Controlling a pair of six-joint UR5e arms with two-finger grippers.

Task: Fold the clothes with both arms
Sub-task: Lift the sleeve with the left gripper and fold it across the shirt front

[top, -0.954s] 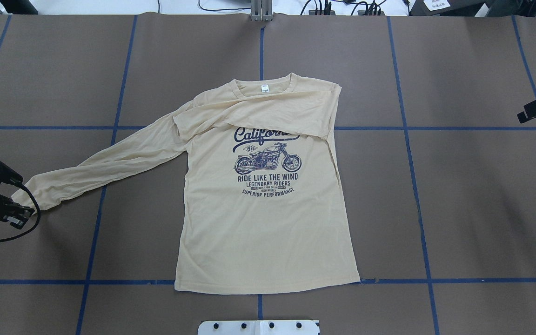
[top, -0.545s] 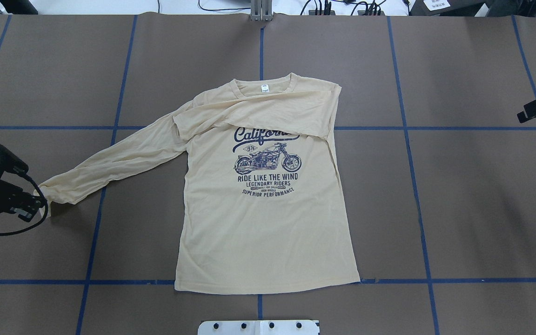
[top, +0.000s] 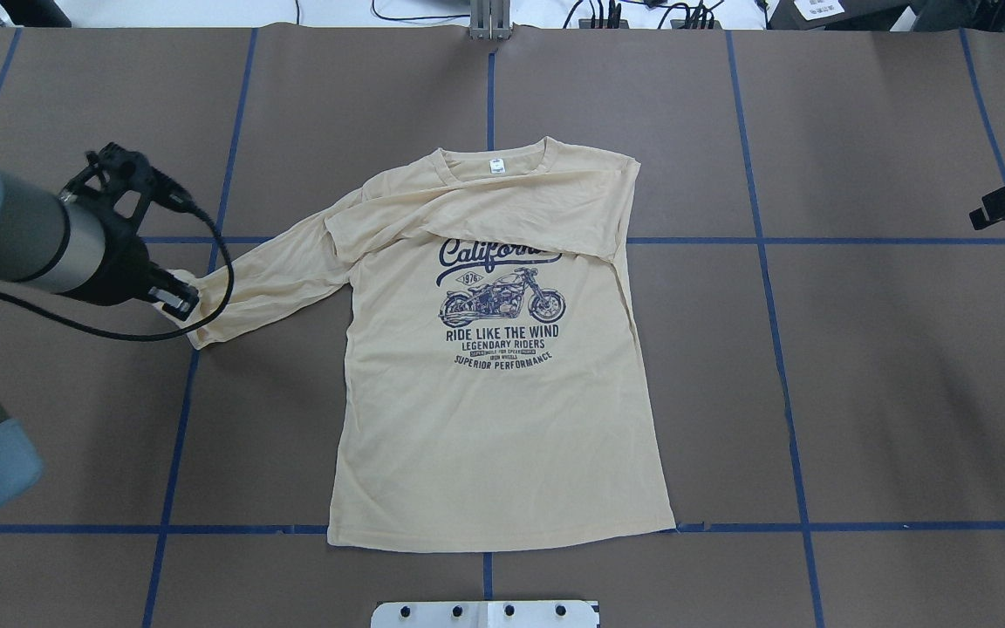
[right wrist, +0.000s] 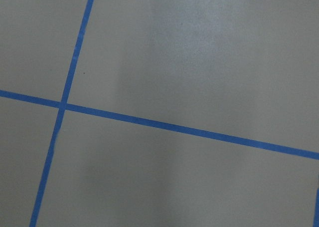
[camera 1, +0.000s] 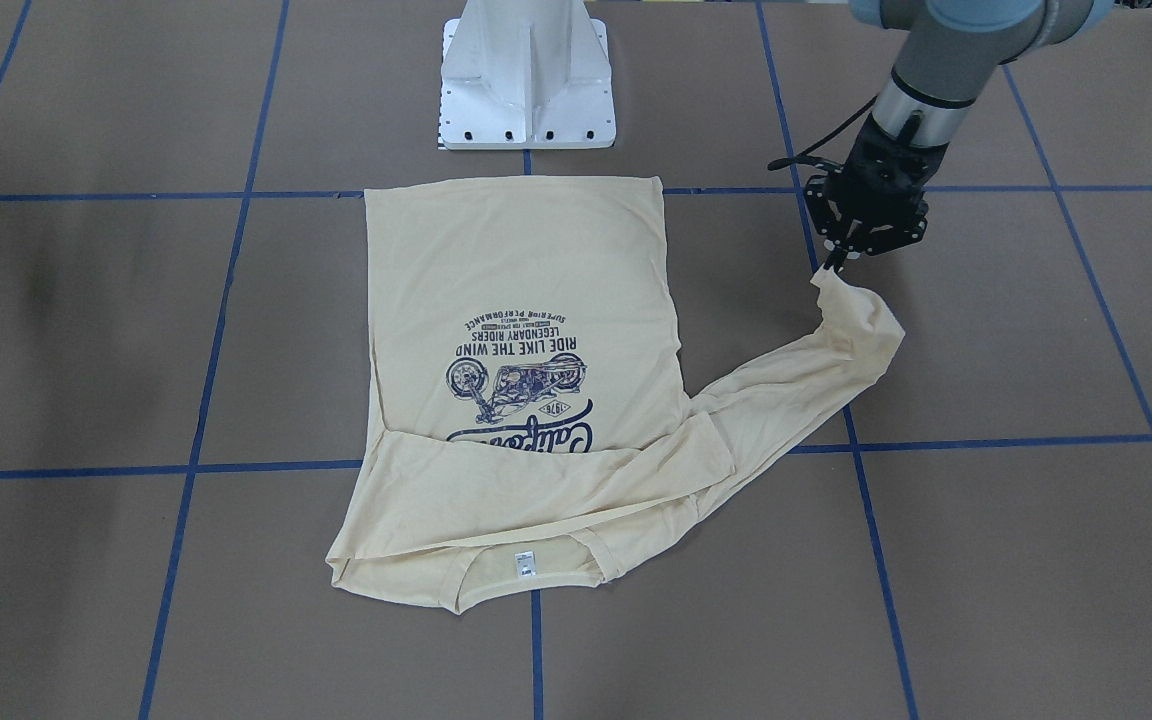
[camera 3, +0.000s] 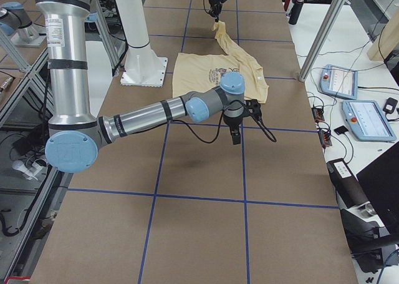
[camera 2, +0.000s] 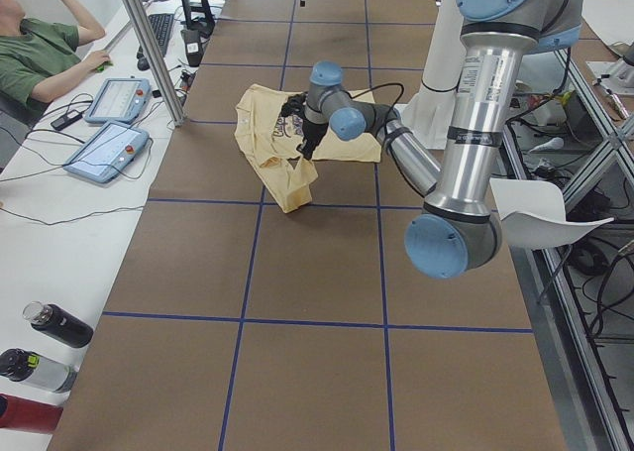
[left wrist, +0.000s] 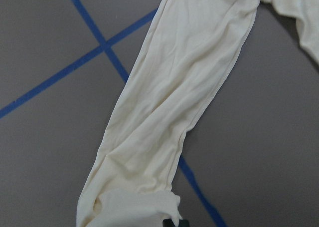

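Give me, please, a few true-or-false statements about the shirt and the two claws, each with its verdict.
1. The left claw grips the end of one sleeve of the shirt. True.
2. The shirt lies print side down. False: the print faces up.
3. The right claw holds the shirt's hem. False: it is well off the shirt, over bare table.
4. The other sleeve lies folded across the chest. True.
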